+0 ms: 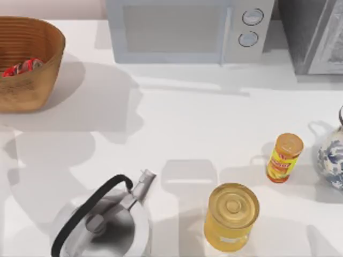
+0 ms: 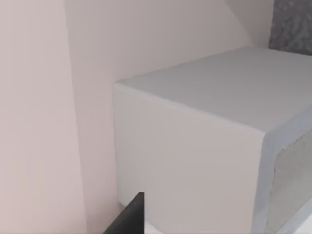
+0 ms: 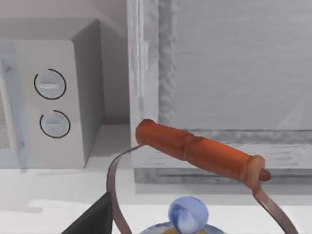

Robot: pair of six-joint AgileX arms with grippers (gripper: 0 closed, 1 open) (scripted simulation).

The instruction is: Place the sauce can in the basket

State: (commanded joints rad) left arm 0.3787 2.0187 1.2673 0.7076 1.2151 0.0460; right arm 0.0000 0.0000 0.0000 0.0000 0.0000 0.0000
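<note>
- Top view: the sauce can lies on its side inside the basket, which stands at the surface's far left corner. A microwave sits along the far edge, with a grey cabinet at the far right corner. A steel kettle with a black handle stands at the near edge left of centre; a large gold can stands near the same edge, an orange-yellow bottle just beyond it, and a blue-and-white teapot at the right edge.
- Left wrist view: the camera faces the microwave's side and top against a pale wall; a dark sliver of the left gripper shows, too little to tell how its fingers stand.
- Right wrist view: the teapot's orange handle and blue lid knob sit before the cabinet and the microwave's dials; a dark tip of the right gripper shows, the fingers' state unreadable.
</note>
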